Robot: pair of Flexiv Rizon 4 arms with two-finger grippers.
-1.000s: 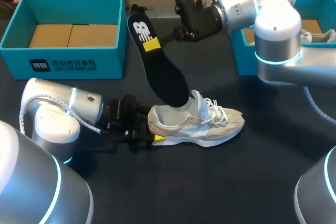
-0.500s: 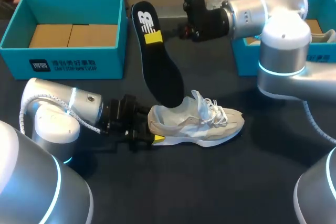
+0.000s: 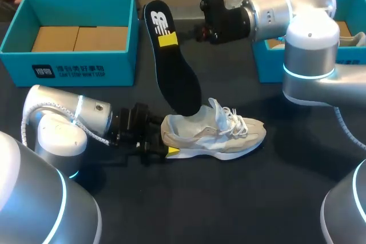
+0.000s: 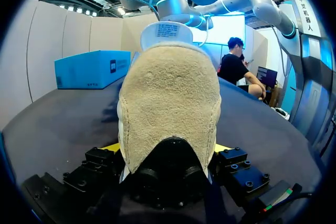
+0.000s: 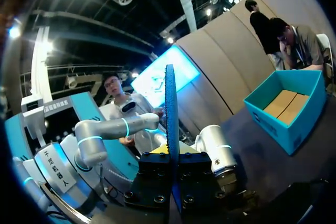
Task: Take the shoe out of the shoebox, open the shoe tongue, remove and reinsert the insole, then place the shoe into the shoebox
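Note:
A beige sneaker lies on its sole in the middle of the dark table, toe pointing right. My left gripper is shut on its heel; in the left wrist view the suede heel fills the space between the yellow tips of that gripper. A black insole stands steeply above the shoe, its lower end clear of the shoe's opening. My right gripper is shut on the insole's upper part. In the right wrist view the insole runs edge-on between the fingers of the right gripper.
A teal shoebox with cardboard inserts stands at the back left. A second teal box sits at the back right, partly behind my right arm, with another shoe in it. The table's front half holds only the sneaker.
My right arm has risen slightly, tipping the insole more upright. The shoe and my left gripper have stayed where they were.

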